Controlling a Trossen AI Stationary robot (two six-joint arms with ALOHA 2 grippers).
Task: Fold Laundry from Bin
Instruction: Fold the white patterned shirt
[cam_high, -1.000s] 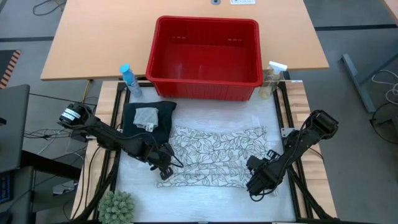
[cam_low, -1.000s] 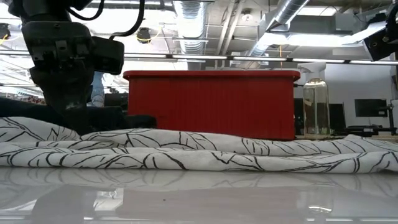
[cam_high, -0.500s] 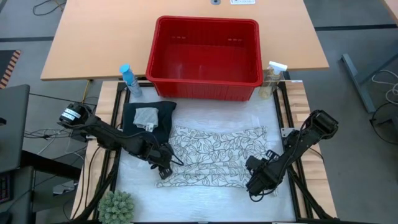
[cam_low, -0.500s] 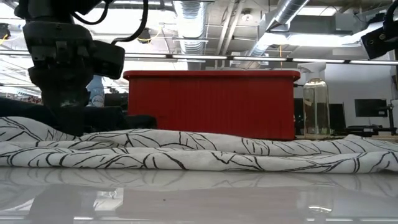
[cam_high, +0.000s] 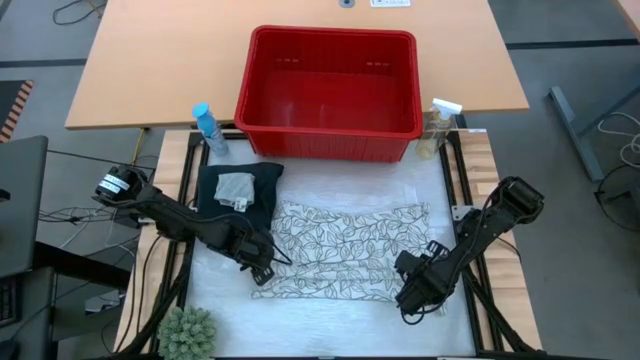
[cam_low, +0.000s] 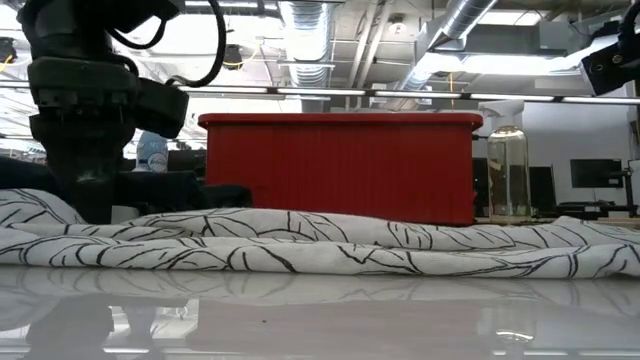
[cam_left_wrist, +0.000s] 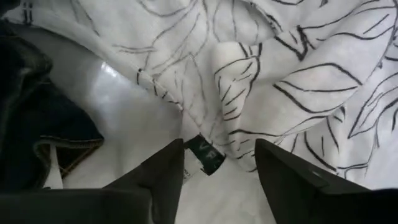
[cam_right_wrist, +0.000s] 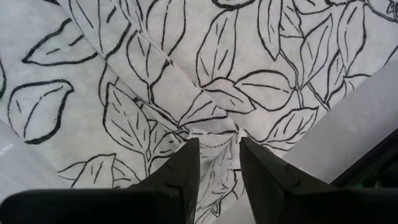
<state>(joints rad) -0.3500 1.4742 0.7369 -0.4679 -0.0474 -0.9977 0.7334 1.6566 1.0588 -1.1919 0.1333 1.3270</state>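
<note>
Black label (cam_left_wrist: 205, 157) on leaf-print cloth (cam_left_wrist: 280, 81), its writing unreadable.

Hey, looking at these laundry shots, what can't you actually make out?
- Inside of the red bin: low view shows only its outer wall.
- The dark trousers: low view, mostly hidden behind the left arm and the leaf-print cloth.
- Wording on the cloth's small black tag: left wrist view, too small.
- Whether the right gripper pinches the cloth corner: right wrist view, unclear.
</note>
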